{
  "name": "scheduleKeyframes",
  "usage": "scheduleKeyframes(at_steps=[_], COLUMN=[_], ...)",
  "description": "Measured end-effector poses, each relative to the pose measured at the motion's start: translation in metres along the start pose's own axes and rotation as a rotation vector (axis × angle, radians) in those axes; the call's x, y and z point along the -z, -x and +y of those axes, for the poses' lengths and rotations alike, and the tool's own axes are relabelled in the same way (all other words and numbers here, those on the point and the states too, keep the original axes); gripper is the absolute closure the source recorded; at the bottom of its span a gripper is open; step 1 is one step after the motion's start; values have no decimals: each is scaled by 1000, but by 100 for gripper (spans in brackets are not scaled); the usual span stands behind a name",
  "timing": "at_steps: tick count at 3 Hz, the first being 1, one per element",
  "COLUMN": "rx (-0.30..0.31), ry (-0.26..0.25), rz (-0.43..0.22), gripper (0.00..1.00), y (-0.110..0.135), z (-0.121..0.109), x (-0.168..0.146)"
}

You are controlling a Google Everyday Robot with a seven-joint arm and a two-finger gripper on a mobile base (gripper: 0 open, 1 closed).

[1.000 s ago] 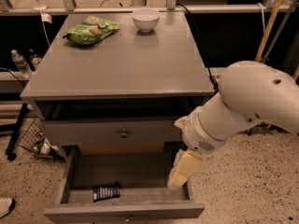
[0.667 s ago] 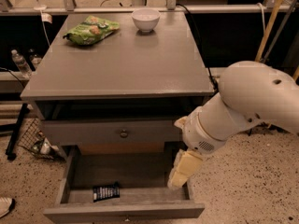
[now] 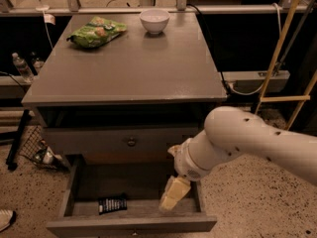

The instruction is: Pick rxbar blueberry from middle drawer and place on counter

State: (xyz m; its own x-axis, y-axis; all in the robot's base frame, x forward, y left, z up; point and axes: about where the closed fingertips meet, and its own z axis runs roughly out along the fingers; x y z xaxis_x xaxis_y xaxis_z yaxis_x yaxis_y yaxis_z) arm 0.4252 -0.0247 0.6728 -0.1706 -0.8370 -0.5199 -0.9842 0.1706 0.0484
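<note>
The rxbar blueberry (image 3: 112, 204) is a small dark bar with white lettering, lying flat at the front left of the open middle drawer (image 3: 89, 182). My gripper (image 3: 173, 195) hangs on the white arm over the drawer's right side, its cream fingers pointing down toward the drawer floor, well to the right of the bar and apart from it. The counter (image 3: 129, 68) is the grey cabinet top above.
A green snack bag (image 3: 95, 32) and a white bowl (image 3: 154, 20) sit at the back of the counter. A shut drawer front with a round knob (image 3: 131, 142) is above the open drawer. A wire basket (image 3: 34, 150) and a bottle (image 3: 22, 66) stand left of the cabinet.
The arm and gripper have shifted left and lower, further over the open drawer. The bar has not moved.
</note>
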Motion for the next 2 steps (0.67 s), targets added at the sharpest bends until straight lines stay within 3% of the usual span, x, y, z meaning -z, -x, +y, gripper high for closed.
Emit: scheduleKeyframes(at_steps=[1,2], rx=[-42,-71], ry=[44,60], rz=[-50,-89], gripper=[0,0], y=[-10,-13], z=[3,0], x=[-70,-105])
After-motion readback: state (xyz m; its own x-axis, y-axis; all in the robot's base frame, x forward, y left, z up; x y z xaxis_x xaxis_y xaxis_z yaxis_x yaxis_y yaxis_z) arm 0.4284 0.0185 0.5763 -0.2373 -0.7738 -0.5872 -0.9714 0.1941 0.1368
